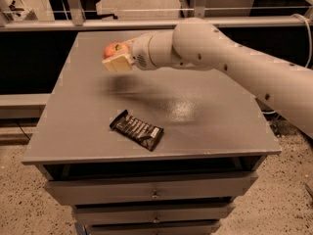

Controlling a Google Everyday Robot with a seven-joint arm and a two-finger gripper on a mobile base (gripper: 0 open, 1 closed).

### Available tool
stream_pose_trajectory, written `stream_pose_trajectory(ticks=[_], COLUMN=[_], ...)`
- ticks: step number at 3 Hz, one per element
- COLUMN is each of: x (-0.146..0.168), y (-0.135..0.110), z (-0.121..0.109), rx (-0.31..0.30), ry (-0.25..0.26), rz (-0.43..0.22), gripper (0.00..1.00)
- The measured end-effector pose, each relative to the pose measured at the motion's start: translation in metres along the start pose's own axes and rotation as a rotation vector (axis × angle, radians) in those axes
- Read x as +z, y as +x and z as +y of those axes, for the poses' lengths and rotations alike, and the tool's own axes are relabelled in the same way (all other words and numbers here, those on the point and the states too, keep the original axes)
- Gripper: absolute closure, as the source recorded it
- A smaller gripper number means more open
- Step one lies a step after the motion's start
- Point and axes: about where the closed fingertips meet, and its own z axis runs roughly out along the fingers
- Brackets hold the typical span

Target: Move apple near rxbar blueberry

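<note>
The apple (pixel 114 48), red-orange with a yellowish patch, sits in my gripper (pixel 116 58) over the back left part of the grey table top (pixel 210 116). The gripper is shut on the apple, with a pale finger pad (pixel 118 63) under it. The apple hangs above the table and casts a shadow below it. The white arm (pixel 230 62) reaches in from the right. The rxbar blueberry is hidden, out of sight behind the arm.
A larger black-brown wrapper (pixel 137 129) with pale stripes lies near the table's front edge, left of centre. Drawers (pixel 154 192) sit under the top. A metal rail (pixel 98 23) runs behind the table.
</note>
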Motion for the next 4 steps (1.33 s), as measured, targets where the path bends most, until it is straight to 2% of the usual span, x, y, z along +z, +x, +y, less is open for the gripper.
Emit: stream_pose_trajectory(ticks=[1, 2, 3, 4], x=[0.003, -0.016, -0.064, -0.107], y=[0.000, 0.018, 0.040, 0.060], z=[0.002, -0.023, -0.082, -0.144], rx=[0.000, 0.027, 0.031, 0.039], ry=[-0.005, 0.078, 0.233, 0.361], rz=[-0.001, 0.009, 0.027, 0.039], gripper=[1.00, 1.00, 1.00, 1.00])
